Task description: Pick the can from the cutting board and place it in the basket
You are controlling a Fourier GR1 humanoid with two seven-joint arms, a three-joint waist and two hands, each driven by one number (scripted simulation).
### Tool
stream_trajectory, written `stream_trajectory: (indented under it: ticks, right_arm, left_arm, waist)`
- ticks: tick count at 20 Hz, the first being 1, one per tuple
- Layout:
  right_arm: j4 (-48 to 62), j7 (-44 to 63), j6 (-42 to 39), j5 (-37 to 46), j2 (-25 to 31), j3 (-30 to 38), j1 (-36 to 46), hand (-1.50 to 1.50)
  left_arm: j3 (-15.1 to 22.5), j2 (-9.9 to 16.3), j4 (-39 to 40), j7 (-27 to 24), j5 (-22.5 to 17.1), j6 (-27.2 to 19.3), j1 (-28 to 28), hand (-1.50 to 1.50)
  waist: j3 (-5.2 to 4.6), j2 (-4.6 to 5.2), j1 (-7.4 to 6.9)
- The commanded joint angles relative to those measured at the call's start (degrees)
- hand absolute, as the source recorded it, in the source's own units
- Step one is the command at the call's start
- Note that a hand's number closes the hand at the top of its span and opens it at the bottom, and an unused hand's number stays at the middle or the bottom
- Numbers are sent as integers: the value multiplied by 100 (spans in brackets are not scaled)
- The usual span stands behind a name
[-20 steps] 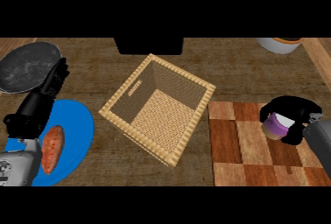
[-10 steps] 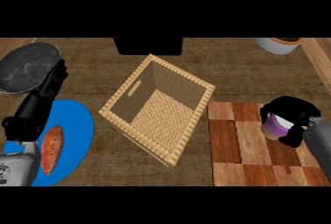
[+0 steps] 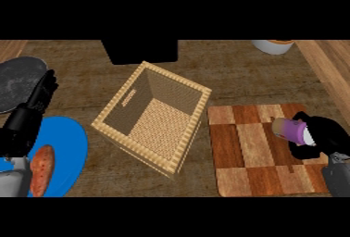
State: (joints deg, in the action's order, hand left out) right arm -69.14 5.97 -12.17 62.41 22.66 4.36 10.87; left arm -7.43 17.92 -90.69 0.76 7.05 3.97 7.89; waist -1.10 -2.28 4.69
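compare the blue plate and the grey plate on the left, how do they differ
The round blue plate is bright blue and carries an orange piece of food; the round grey plate is dull speckled grey and shows no food. The blue plate lies nearer the robot, the grey one farther back. The left hand overlaps both.

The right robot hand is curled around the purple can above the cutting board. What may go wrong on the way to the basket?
1. The right robot hand covers only part of the can, which is tilted, so it might slip during the carry.
2. The basket has a raised rim facing the cutting board; a low carry could hit it.
3. The basket sits at an angle, so a release near the rim might miss the inside.
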Motion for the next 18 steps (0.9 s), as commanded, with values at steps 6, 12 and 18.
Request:
stream_trajectory:
  ticks: [6,12,18]
  right_arm:
    - [-3093,1249,1350,-280,-1047,478,-1238,150]
    - [-5256,1599,1015,-1164,-1889,10,-791,150]
    - [-6986,3380,-375,-732,-1957,-871,214,150]
  left_arm:
    - [10,-48,26,-184,-26,59,-218,0]
    - [91,-86,159,-223,79,7,73,0]
    - [204,-194,407,-277,63,84,386,0]
  waist:
    - [88,73,43]
    - [90,121,-103]
    - [84,199,-365]
